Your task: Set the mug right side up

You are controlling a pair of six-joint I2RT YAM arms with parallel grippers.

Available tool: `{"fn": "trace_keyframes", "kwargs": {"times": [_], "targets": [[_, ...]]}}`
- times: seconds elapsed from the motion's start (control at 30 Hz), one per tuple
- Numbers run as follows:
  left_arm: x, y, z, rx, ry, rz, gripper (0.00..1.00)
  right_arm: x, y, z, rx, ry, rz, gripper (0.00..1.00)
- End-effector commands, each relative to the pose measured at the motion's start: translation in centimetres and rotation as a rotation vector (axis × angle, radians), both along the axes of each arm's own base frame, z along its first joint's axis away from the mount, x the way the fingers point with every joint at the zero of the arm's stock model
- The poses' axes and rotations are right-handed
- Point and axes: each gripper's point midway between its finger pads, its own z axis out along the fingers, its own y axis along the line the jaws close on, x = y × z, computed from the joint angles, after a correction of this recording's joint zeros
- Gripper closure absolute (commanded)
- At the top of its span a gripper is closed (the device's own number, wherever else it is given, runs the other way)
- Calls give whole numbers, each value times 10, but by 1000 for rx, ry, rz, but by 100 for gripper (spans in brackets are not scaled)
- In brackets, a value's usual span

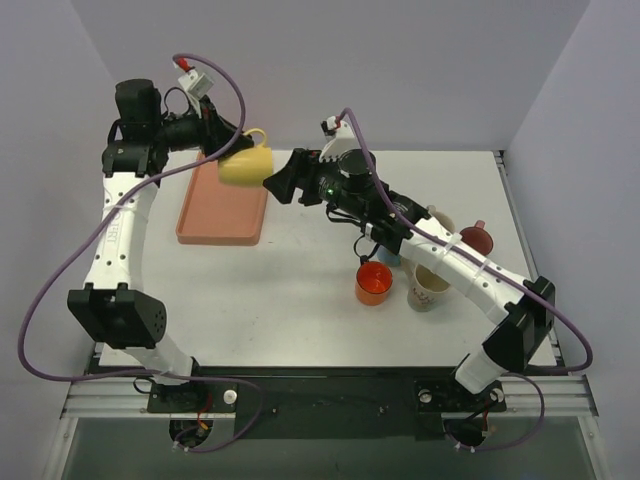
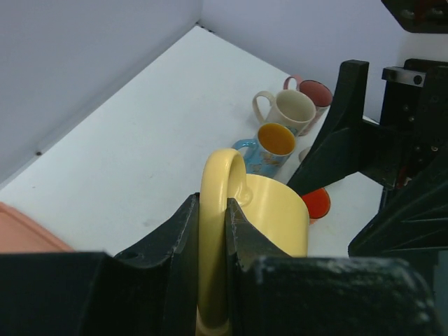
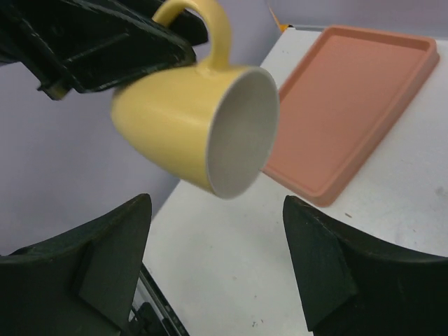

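A yellow mug point(image 1: 246, 163) hangs in the air on its side above the right edge of the pink tray point(image 1: 222, 205). My left gripper point(image 1: 232, 143) is shut on its handle point(image 2: 213, 238); the mug body point(image 2: 280, 213) points away from the wrist. In the right wrist view the mug point(image 3: 192, 129) shows its white inside, mouth turned toward that camera and a little down. My right gripper point(image 1: 281, 180) is open and empty just right of the mug's mouth, its fingers point(image 3: 115, 245) spread wide below it point(image 3: 217, 241).
An orange cup point(image 1: 374, 283), a paper cup point(image 1: 428, 287), a cream mug point(image 1: 440, 222), a dark red mug point(image 1: 478, 238) and a blue mug point(image 2: 269, 148) stand at the right of the table, under the right arm. The wall is close behind.
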Motion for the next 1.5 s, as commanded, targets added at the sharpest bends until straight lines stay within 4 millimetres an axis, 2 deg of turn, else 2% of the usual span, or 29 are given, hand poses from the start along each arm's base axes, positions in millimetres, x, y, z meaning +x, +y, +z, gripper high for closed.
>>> {"fn": "trace_keyframes", "kwargs": {"times": [0.0, 0.2, 0.23, 0.27, 0.3, 0.33, 0.37, 0.4, 0.47, 0.5, 0.6, 0.67, 0.7, 0.73, 0.77, 0.83, 0.97, 1.03, 1.07, 1.1, 1.13, 1.17, 1.2, 1.23, 1.27, 1.33, 1.37, 1.4, 1.47], "targets": [[-21, -22, 19, -74, -8, -115, 100, -1, 16, 50, 167, -90, 55, 30], [-30, -41, 30, -107, -19, -170, 100, 2, 38, 55, 228, -54, 117, 46], [-31, -42, 28, -121, 0, -179, 100, 3, 44, 51, 238, -35, 132, 52], [-32, -45, 39, -149, -26, -192, 100, 1, 45, 56, 255, -41, 143, 58], [-31, -46, 33, -167, 5, -191, 100, 2, 46, 56, 260, -39, 144, 61], [-33, -47, 44, -194, -20, -201, 100, 0, 46, 60, 269, -48, 153, 70], [-35, -48, 39, -219, 30, -204, 100, 1, 44, 61, 269, -51, 150, 74], [-36, -49, 46, -229, -15, -217, 100, 0, 43, 64, 273, -57, 151, 86], [-39, -51, 41, -252, 8, -235, 100, 3, 36, 58, 252, -47, 120, 100], [-39, -51, 37, -261, 31, -238, 100, 4, 29, 55, 230, -47, 98, 100], [-33, -47, 22, -248, 47, -204, 100, 10, 8, 22, 79, -1, -2, 100], [-19, -42, 1, -196, 80, -119, 75, 8, -9, 6, -14, 0, -37, 100], [-10, -37, -22, -123, 88, -59, 65, 8, -13, -5, -51, 10, -54, 100], [-5, -33, -28, -80, 59, -34, 51, 5, -20, -15, -99, 27, -60, 100], [3, -25, -45, -7, 46, 20, 43, 4, -27, -29, -140, 49, -80, 100], [10, -14, -62, 78, 30, 80, 35, 1, -40, -44, -195, 67, -107, 100], [11, 3, -74, 168, 23, 119, 31, -2, -64, -50, -273, 63, -168, 100], [14, 12, -76, 199, 24, 166, 31, -4, -77, -44, -320, 59, -195, 100], [17, 17, -74, 217, 9, 186, 31, -4, -81, -29, -326, 31, -200, 100], [20, 25, -80, 259, 22, 242, 31, -9, -92, -35, -387, 52, -218, 100], [27, 38, -83, 319, 9, 308, 31, -10, -99, -18, -397, 22, -227, 100], [27, 45, -87, 347, 22, 342, 30, -15, -120, -27, -485, 53, -269, 100], [30, 60, -94, 392, 41, 419, 30, -15, -133, -10, -506, 30, -306, 100], [31, 68, -99, 417, 58, 459, 30, -22, -159, -18, -607, 58, -355, 100], [30, 80, -106, 452, 74, 512, 30, -22, -183, -8, -649, 53, -443, 100], [24, 96, -119, 481, 113, 582, 30, -34, -233, -11, -727, 117, -563, 100], [18, 101, -133, 489, 152, 593, 30, -43, -268, -12, -726, 176, -653, 100], [14, 108, -134, 469, 172, 623, 30, -50, -283, -27, -745, 224, -686, 100], [4, 111, -144, 439, 228, 648, 30, -68, -331, -41, -734, 293, -824, 100]]}}
